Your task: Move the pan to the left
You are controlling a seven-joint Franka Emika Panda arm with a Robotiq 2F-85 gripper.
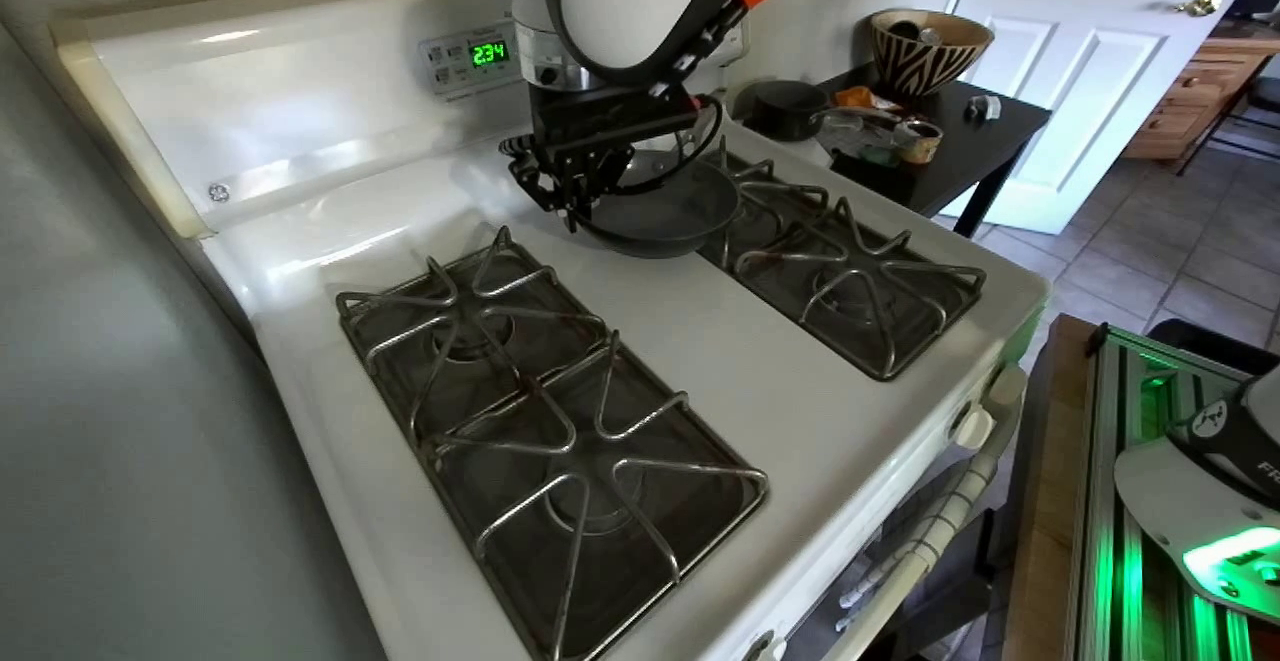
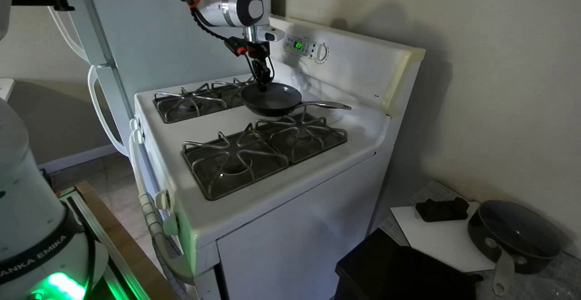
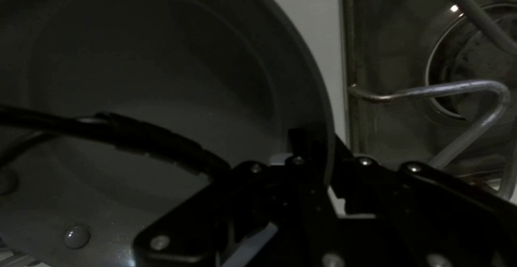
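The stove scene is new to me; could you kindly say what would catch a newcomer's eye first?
First, probably, comes the dark pan over the rear of the white stove, held by the robot's hand. Next come the green glow on the robot's base, low in both exterior views, and the green clock on the stove's back panel.

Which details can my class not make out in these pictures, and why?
Pan: partly cut off by the wrist view's left edge.
Its underside: hidden by the pan itself in all views.
Control panel: button labels too small in both exterior views.
Striped bowl: bottom hidden by its front wall in an exterior view.
Robot base: cut off by picture edges in both exterior views.
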